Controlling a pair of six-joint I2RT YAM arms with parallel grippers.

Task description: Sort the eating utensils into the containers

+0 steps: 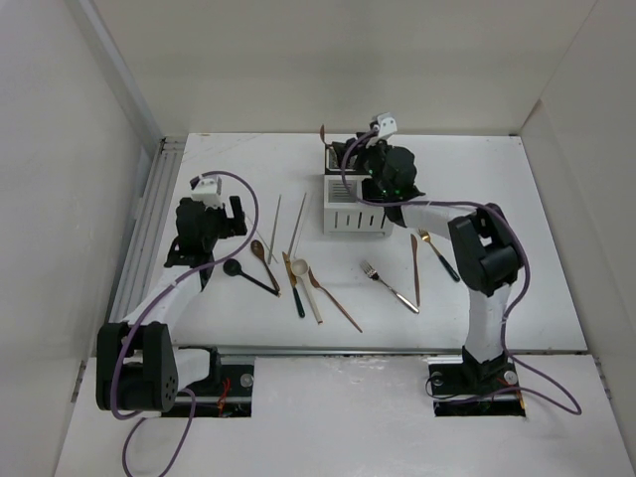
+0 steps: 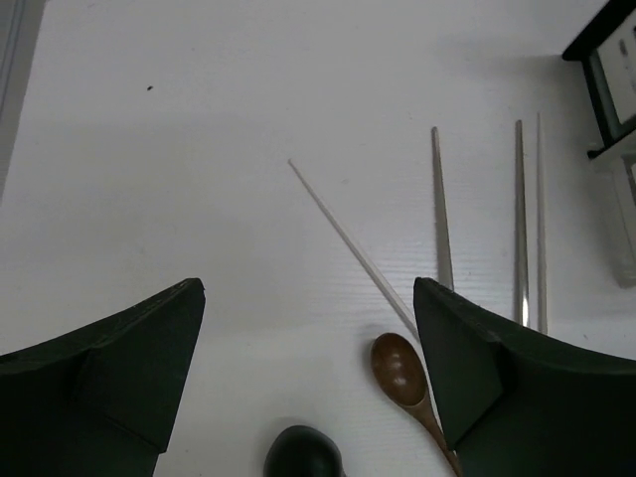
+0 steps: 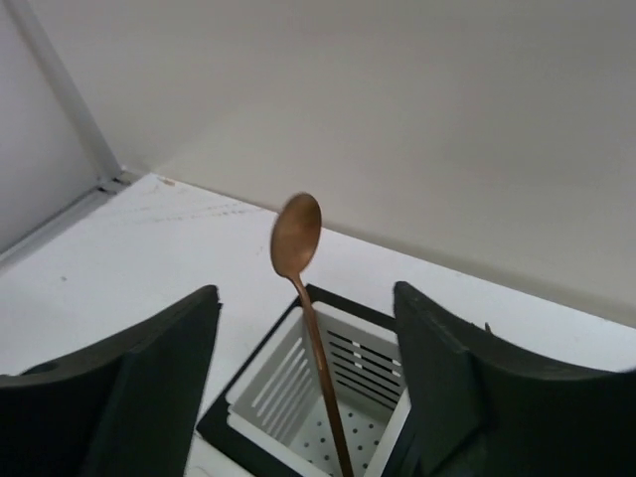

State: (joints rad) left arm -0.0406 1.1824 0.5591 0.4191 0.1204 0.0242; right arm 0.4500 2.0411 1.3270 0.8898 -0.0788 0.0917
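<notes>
Copper-brown slim metal spoon (image 3: 298,234) is leaning loose in the white perforated compartment (image 3: 288,388) between my right gripper (image 3: 306,298)'s parted, empty jaws; retreating crooked, I'm risking flicking it out. Meanwhile my left gripper (image 2: 308,288) is gaping empty.

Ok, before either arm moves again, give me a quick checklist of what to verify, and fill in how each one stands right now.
1. Right gripper clear of the copper spoon: ok, jaws apart, spoon touching neither.
2. Copper spoon seated in the caddy: ok, handle down in a white compartment.
3. Left gripper open: ok, jaws wide over the table.
4. Left gripper lined up on one piece: cannot tell; brown spoon and black spoon both lie near.
5. Sorting finished: not ok; chopsticks and a fork lie loose on the table.
</notes>
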